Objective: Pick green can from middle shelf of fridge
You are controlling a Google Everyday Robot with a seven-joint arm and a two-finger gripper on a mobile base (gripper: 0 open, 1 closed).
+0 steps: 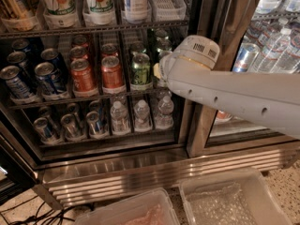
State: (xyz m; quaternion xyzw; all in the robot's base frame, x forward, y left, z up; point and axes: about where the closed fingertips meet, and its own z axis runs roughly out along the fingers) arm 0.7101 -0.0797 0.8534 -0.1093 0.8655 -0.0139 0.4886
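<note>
The green can is seen at the front edge of the middle shelf of the fridge, right of the orange-red cans. The gripper is held just beside it, largely hidden by the white arm. Whether it is open or closed cannot be told.

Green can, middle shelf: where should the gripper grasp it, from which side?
Grip the small dark-green aluminium can at its round mid-body from the open front: it stands upright at its row's front, an orange-red can close beside it. The gripper sits beside its other flank.
</note>
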